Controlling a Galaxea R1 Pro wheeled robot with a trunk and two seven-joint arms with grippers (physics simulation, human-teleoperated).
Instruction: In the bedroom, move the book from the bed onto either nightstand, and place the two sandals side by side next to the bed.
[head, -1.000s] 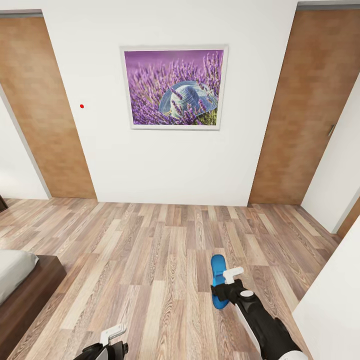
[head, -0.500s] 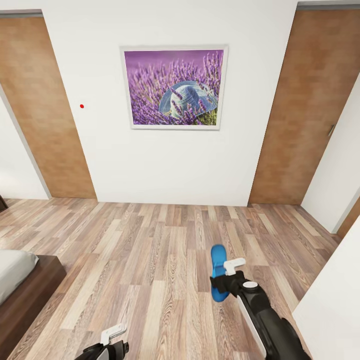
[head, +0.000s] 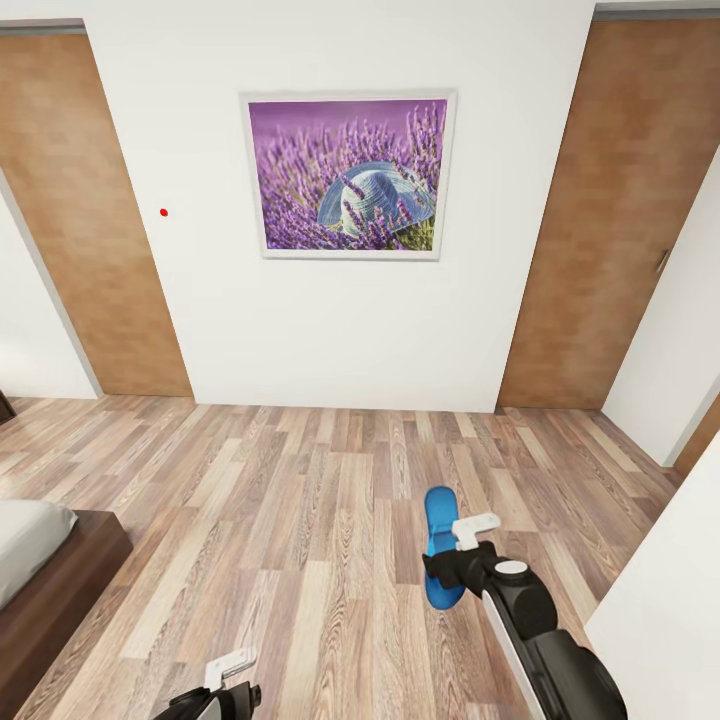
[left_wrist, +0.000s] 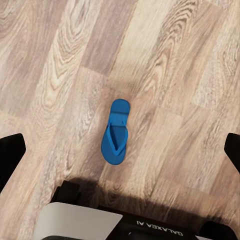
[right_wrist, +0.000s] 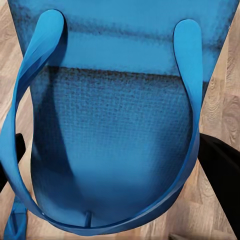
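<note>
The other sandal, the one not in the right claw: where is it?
In the left wrist view, the second sandal lies flat on the wood floor below the open left claw, apart from it.

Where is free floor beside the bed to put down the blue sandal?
Bare wood floor runs from the bed frame to the sandal in the right hand. Another sandal lies alone on planks below the left hand.

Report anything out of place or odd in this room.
Two blue sandals are apart, neither beside the bed. One sandal is at the right gripper, apparently held, out over open floor; the other sandal lies alone on the planks under the left arm. Nothing looks damaged or spilled.
</note>
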